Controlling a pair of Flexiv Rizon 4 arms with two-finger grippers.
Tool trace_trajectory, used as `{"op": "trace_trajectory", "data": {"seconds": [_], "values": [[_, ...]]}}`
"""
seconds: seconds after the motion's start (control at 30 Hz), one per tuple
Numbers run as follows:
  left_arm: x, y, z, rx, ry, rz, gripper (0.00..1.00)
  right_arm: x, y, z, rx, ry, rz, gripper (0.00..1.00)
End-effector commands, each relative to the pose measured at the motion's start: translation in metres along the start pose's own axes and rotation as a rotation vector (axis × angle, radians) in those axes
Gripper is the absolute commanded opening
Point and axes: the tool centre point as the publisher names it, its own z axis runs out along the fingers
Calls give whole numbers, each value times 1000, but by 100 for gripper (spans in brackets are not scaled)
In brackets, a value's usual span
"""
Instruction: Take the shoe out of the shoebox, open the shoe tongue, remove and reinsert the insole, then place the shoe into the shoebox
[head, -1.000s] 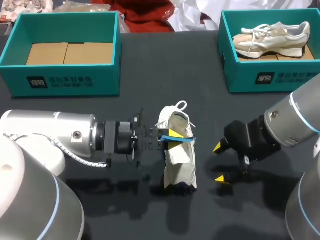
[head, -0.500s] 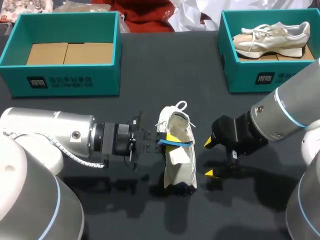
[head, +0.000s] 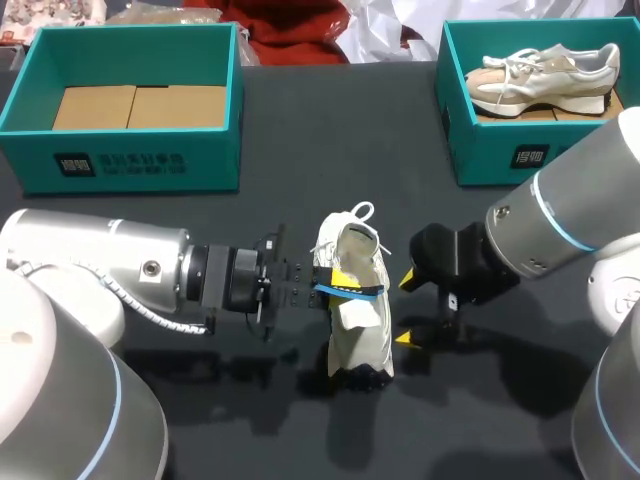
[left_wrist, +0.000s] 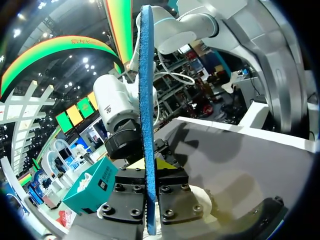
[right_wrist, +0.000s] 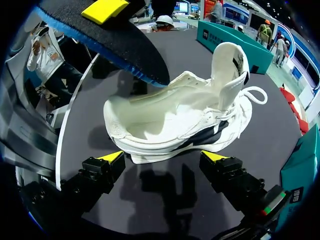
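A white shoe (head: 358, 320) lies on the black table between my two grippers, its tongue (right_wrist: 229, 65) folded up and its laces toward the far side. My left gripper (head: 335, 277) is shut on the blue-edged dark insole (head: 362, 289), held just above the shoe's opening. In the left wrist view the insole (left_wrist: 146, 115) stands edge-on between the fingers. In the right wrist view the insole (right_wrist: 117, 45) hangs over the shoe (right_wrist: 175, 120). My right gripper (head: 405, 308) is open right beside the shoe, with its yellow tips (right_wrist: 111, 156) close to the sole.
A teal shoebox (head: 130, 150) with a cardboard floor stands at the back left. A second teal box (head: 500, 150) at the back right holds another pale shoe (head: 545, 75). Bare black table (head: 330, 130) lies between the boxes.
My right arm has moved left, bringing its open gripper from well off to the side up close to the shoe. The left gripper and insole have stayed almost still.
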Motion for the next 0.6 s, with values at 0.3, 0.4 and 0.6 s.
{"op": "trace_trajectory", "data": {"seconds": [0.3,0.4,0.6], "values": [[-2,1,2,1,12,1,0,2,6,4,19,-9,-38,100],[-2,1,4,2,16,1,0,2,6,5,19,-5,-39,100],[-2,0,7,14,17,-27,0,3,5,4,12,0,-32,100]]}}
